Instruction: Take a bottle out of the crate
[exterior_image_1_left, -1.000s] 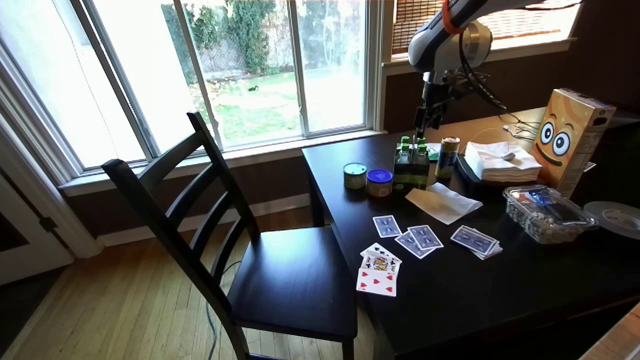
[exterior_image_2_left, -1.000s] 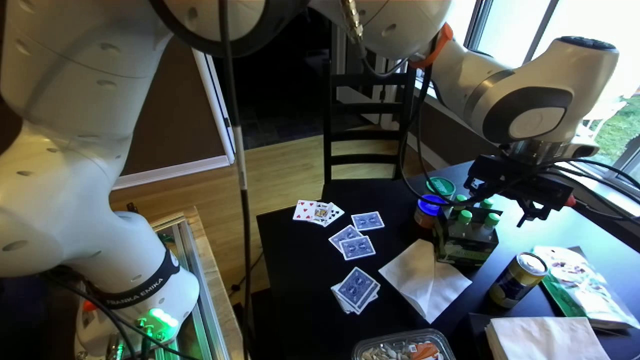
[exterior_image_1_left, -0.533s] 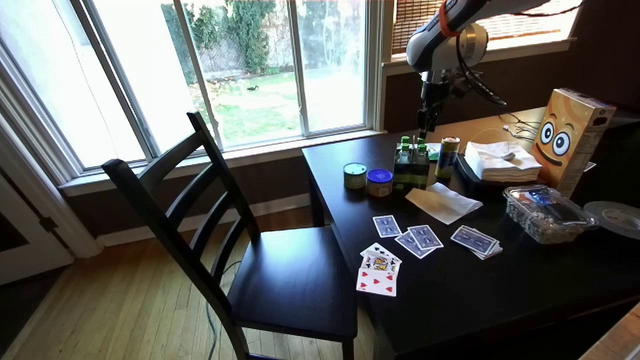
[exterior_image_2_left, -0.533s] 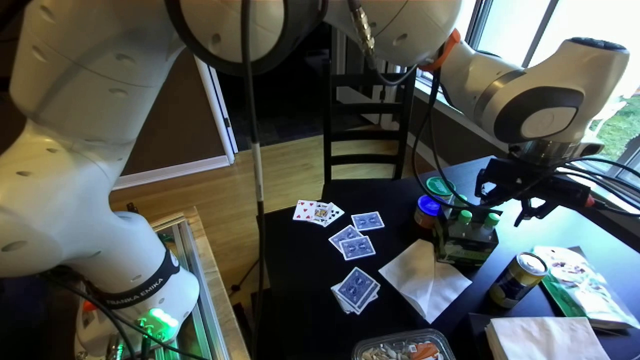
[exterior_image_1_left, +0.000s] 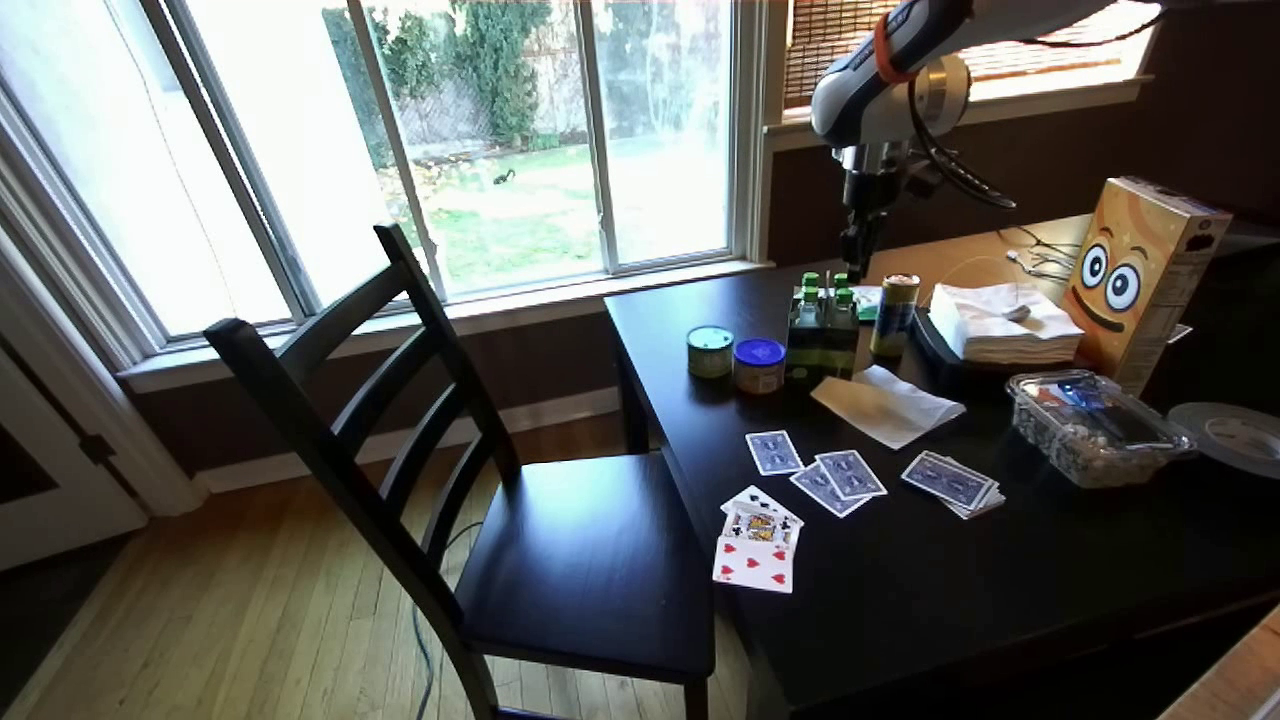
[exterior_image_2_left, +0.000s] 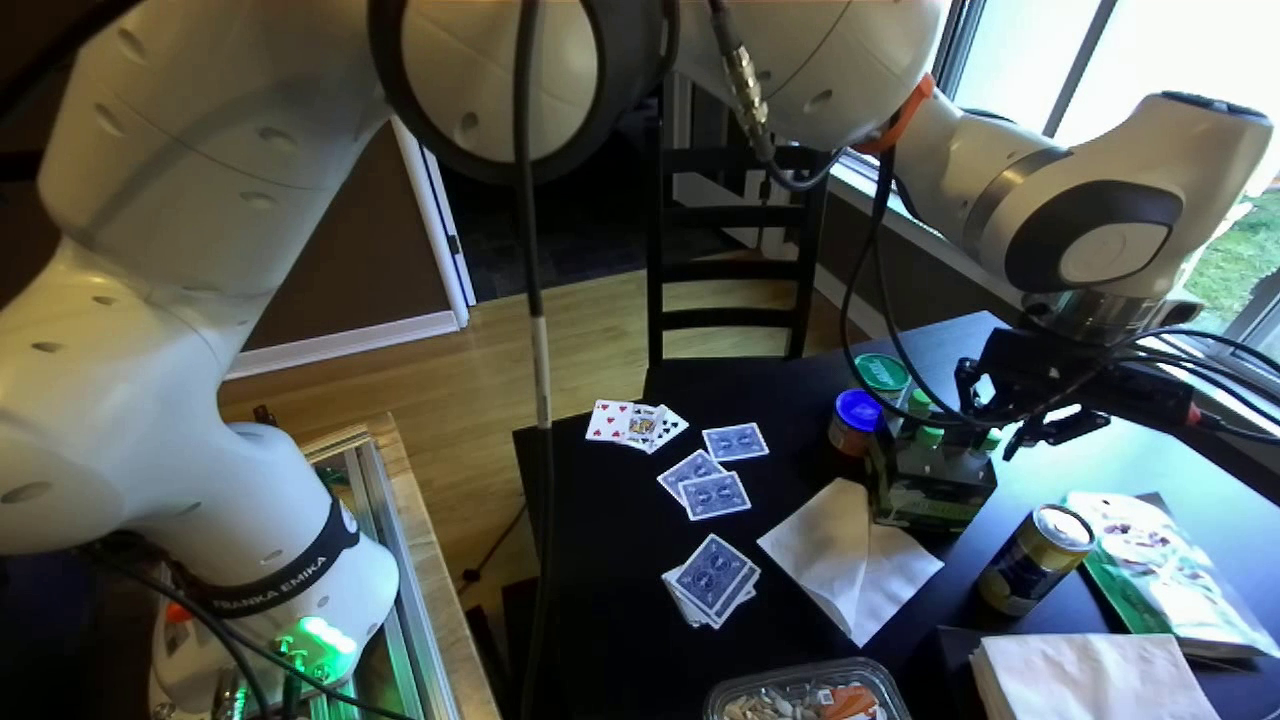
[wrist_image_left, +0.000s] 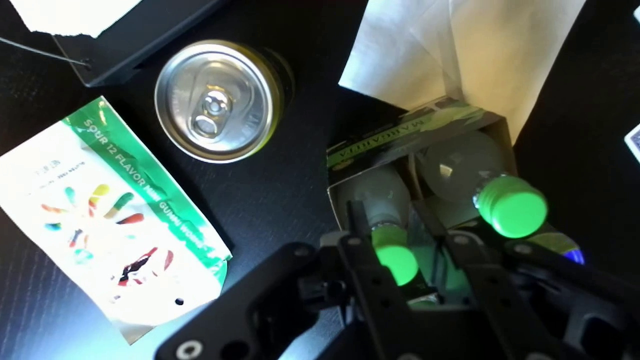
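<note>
A dark cardboard crate (exterior_image_1_left: 822, 345) stands upright on the black table, holding several bottles with bright green caps. In the wrist view its printed side panel (wrist_image_left: 382, 145) is at the top. My gripper (wrist_image_left: 392, 214) has one finger on each side of the neck of a bottle (wrist_image_left: 401, 264), the one at the corner nearest the can. The jaws are still closing on that neck, around the cap; the bottle still sits in its compartment. Another bottle (wrist_image_left: 515, 207) stands in the neighbouring compartment. In an exterior view the gripper (exterior_image_1_left: 856, 265) is at the crate's rear side, its tips near the caps.
A can (exterior_image_2_left: 1035, 560) and a candy bag (wrist_image_left: 120, 225) lie close to the crate. A blue-lidded tub (exterior_image_1_left: 760, 365) and a green-lidded tub (exterior_image_1_left: 710, 352) stand beside it. A paper napkin (exterior_image_2_left: 850, 560) is in front. Beyond the can is a napkin stack (exterior_image_1_left: 1010, 320).
The gripper was wide apart a second ago; its fingers have closed in. The arm has shifted slightly, downward in both exterior views. Crate and other objects stay put.
</note>
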